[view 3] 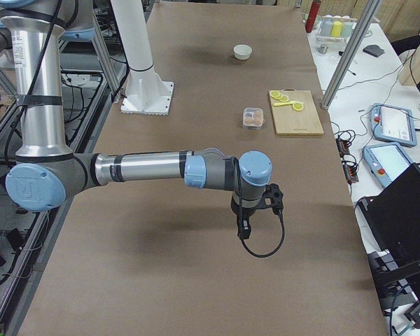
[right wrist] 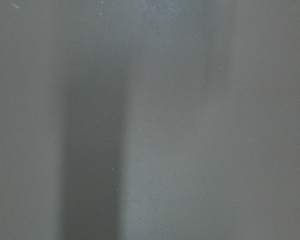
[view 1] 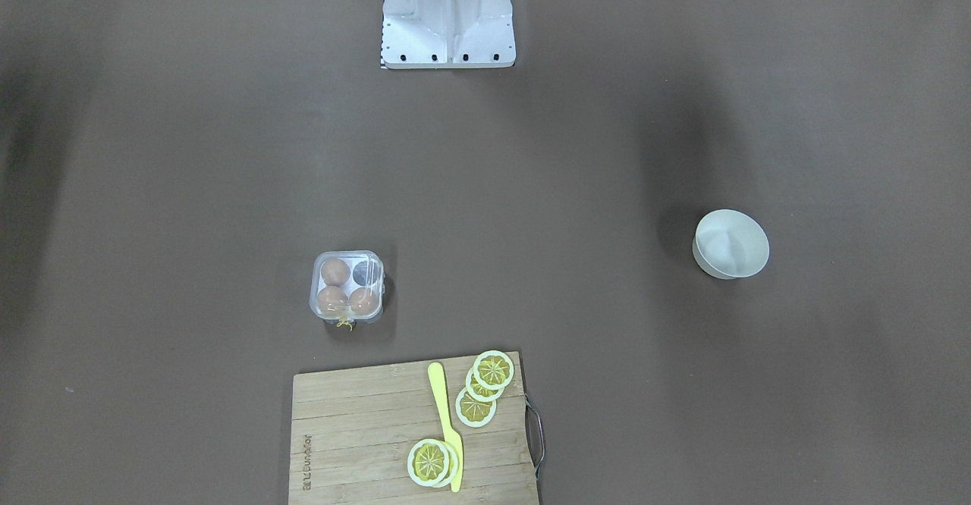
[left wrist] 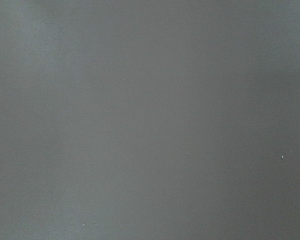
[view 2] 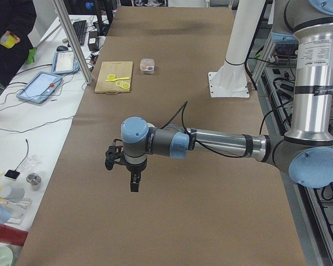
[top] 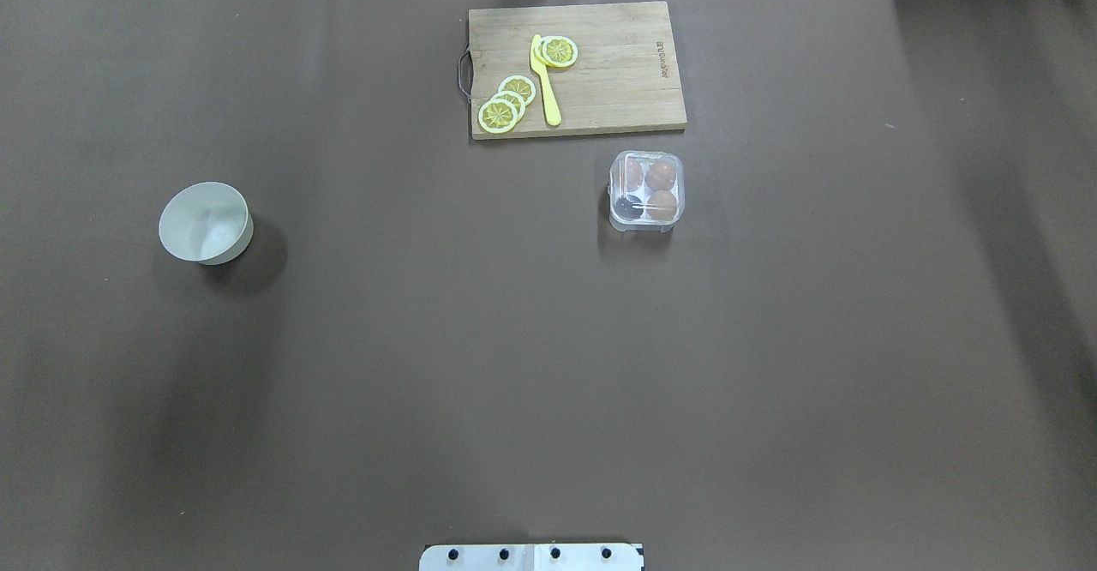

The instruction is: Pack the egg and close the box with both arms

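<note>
Three eggs (view 1: 334,271) are held in the box (view 1: 362,273) beside the cutting board (view 1: 364,437). Whether the jaws of the left gripper (view 2: 134,183) and right gripper (view 3: 243,225) are apart cannot be told.

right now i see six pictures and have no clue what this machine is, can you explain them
It is a robot: two metal arms at a brown table. Two pictures look down on the table, one from across it, one from behind the robot; neither shows an arm. The two side pictures show the left arm and the right arm above bare table; nothing shows in their jaws, open or shut I cannot tell. The two grey blurs are the wrist cameras' views. On the table: an egg box with three brown eggs and one free cell, a white bowl, a cutting board with lemon slices and a yellow knife.
</note>
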`<state>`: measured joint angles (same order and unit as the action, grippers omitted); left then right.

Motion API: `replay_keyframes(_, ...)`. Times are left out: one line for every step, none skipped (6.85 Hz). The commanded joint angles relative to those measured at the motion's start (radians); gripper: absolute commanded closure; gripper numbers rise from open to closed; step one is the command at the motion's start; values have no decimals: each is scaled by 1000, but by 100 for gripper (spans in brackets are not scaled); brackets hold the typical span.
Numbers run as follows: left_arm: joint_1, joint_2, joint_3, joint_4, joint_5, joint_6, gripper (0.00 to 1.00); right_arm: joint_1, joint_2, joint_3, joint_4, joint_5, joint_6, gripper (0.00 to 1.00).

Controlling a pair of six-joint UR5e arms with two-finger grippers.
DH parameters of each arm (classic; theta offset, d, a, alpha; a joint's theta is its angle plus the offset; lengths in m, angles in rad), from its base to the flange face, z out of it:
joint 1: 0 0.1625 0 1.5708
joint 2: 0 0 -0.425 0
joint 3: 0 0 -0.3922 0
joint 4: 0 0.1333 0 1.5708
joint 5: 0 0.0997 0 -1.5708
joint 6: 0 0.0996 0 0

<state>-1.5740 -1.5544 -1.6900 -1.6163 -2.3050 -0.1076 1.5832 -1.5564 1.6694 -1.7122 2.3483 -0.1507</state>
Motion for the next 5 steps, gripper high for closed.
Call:
replay_keyframes(-11,5,-2,3,-21,11,2,6,6,1,0,14,2,0)
replay_keyframes(-11,7,-10,3,-22,11,2,6,3,1,0,34,2,0)
replay_keyframes(-11,10,-8,-2,-46,11,2,8,-4,7,0,43,2,0)
replay_keyframes(-9,10,-4,-4,-71,9,2,8,-7,6,0,43,2,0)
replay_keyframes(-11,10,-10,-4,-71,8,2,8,-7,6,2,42,2,0)
